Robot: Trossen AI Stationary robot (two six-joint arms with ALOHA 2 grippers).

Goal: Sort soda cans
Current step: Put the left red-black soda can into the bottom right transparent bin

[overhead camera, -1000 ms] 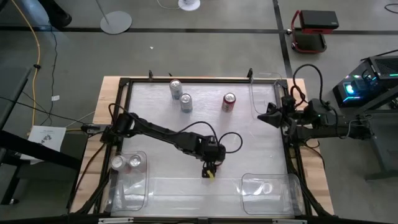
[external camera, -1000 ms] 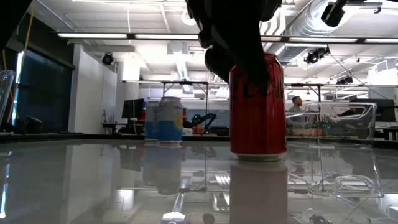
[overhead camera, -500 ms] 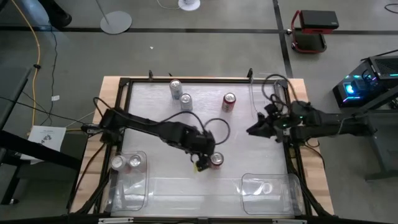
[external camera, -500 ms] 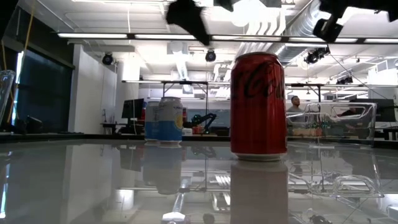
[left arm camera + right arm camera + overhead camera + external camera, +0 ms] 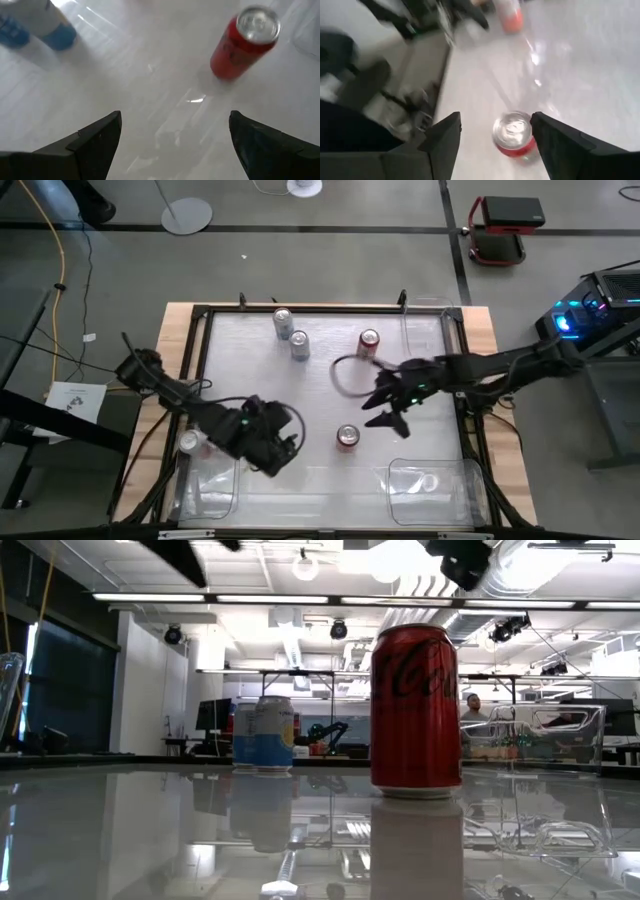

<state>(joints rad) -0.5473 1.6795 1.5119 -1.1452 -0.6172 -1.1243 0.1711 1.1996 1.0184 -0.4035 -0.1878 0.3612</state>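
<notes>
A red soda can (image 5: 347,437) stands upright on its base on the clear table top in the middle near part; it also shows in the low view (image 5: 415,710), the left wrist view (image 5: 244,44) and the right wrist view (image 5: 514,135). My right gripper (image 5: 388,418) is open and hovers just right of it, above the table; in its wrist view (image 5: 495,145) the can lies ahead between the fingers. My left gripper (image 5: 280,448) is open and empty to the can's left (image 5: 175,135). Another red can (image 5: 368,342) and two silver cans (image 5: 291,333) stand at the far side.
A clear bin (image 5: 205,480) at the near left holds a silver can (image 5: 189,442). A second clear bin (image 5: 432,485) stands at the near right, a third (image 5: 428,330) at the far right. A black frame (image 5: 300,308) rims the table.
My left gripper has let go of the red can, risen and drawn back toward the table's near left. The can stays upright where it was set. My right gripper has reached from the right edge toward the middle, up to the red can.
</notes>
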